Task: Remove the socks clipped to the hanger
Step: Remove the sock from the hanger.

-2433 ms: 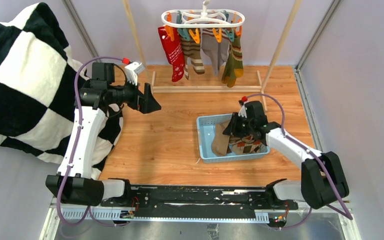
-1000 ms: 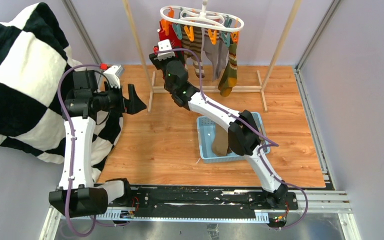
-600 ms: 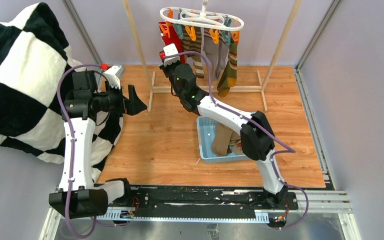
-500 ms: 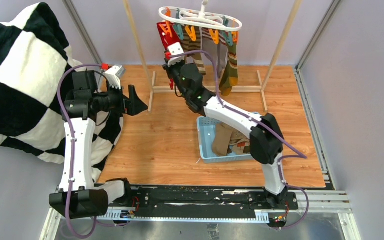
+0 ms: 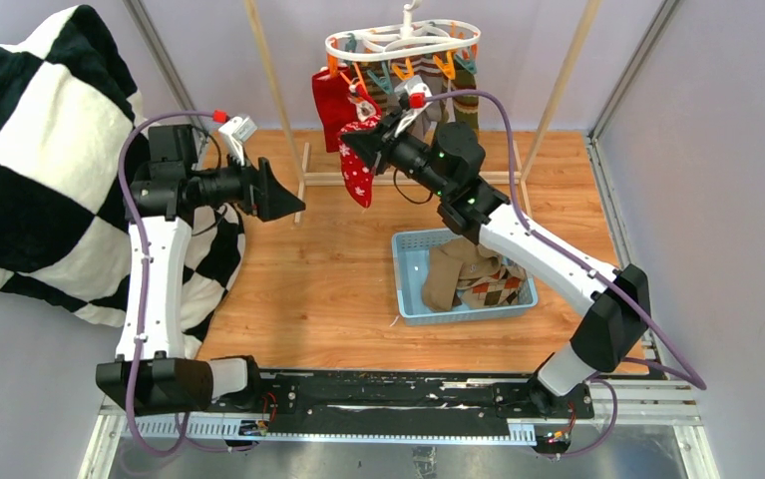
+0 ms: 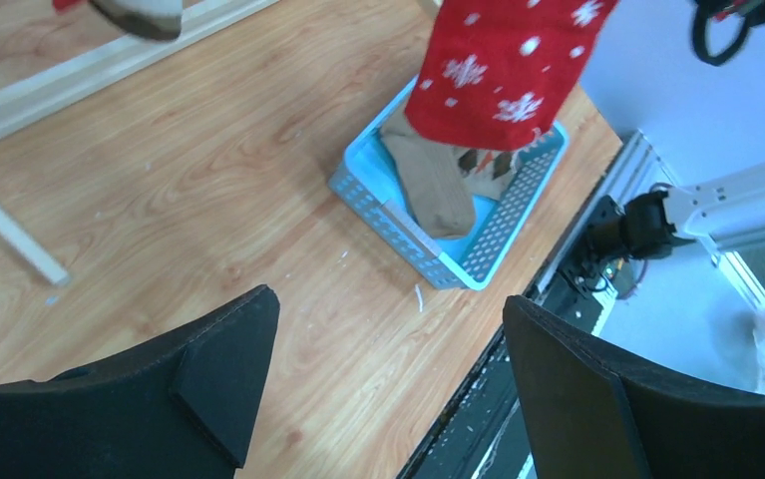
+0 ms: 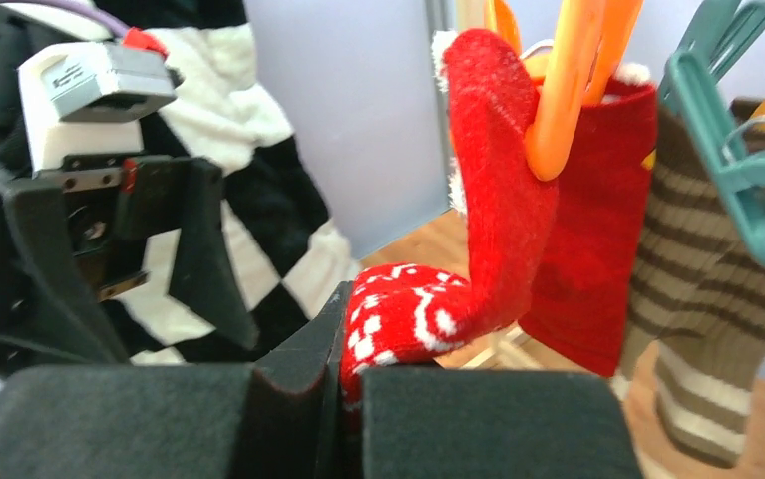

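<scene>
The white hanger [image 5: 403, 42] hangs from the rack rod with orange and teal clothespins. My right gripper [image 5: 356, 146] is shut on the foot of a red snowflake sock [image 7: 413, 314], whose cuff is still in an orange clothespin [image 7: 568, 90]. A second red sock [image 7: 597, 249] and a striped taupe sock [image 7: 697, 329] hang behind it. Olive and grey socks hang further right, partly hidden by the arm. My left gripper [image 5: 280, 194] hovers open to the left of the hanger, nothing between its fingers [image 6: 223, 369].
A blue basket [image 5: 400, 269] on the wooden floor holds a brown sock [image 5: 446, 277] and an argyle sock [image 5: 498, 291]. The checkered blanket [image 5: 39, 150] drapes at the left. The wooden rack's posts [image 5: 268, 70] and base bar stand at the back.
My right gripper shut on the red snowflake sock, and the arm swung over to the hanger's left side, pulling the sock foot sideways. The hanger swung. My left gripper rose slightly toward the rack.
</scene>
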